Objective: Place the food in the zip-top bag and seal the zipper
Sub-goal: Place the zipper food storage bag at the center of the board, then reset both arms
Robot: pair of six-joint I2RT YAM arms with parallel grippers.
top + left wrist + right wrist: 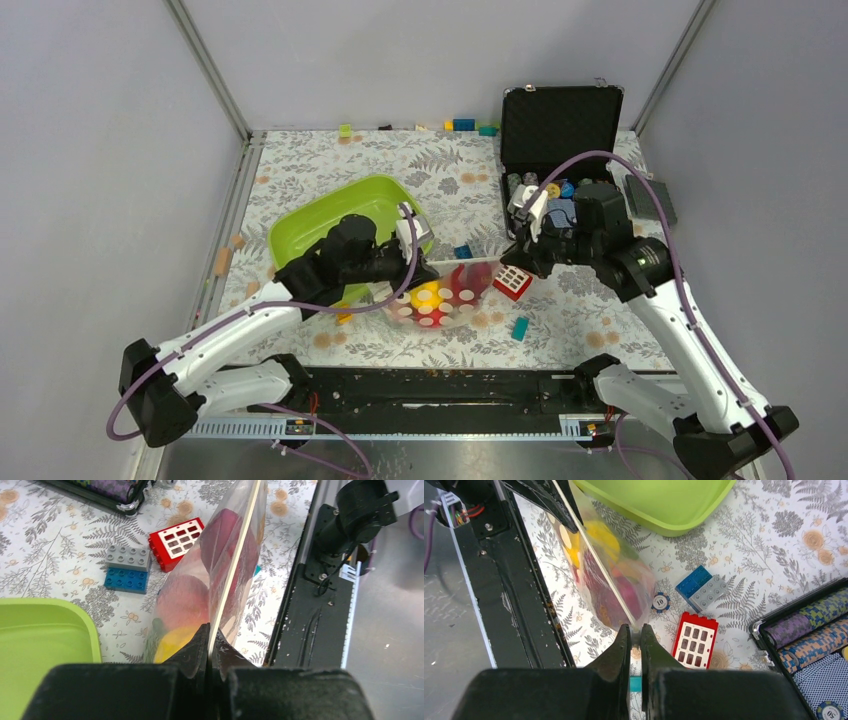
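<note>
The zip-top bag [440,296] hangs between my two grippers just above the floral table. It holds the food: a yellow lemon [171,640], a pink peach [182,602] and dark red pieces [225,527]. The zipper [241,550] runs as a pale strip along the top edge. My left gripper [209,632] is shut on one end of the zipper; it also shows in the top view [412,272]. My right gripper [635,629] is shut on the other end of the strip [599,565]; it also shows in the top view [503,262].
A lime-green tub [330,215] stands behind the left gripper. A red window block [512,282], a teal block [520,327], a blue-and-grey block [701,586] and a poker chip [660,601] lie near the bag. An open black chip case [560,120] stands at the back right.
</note>
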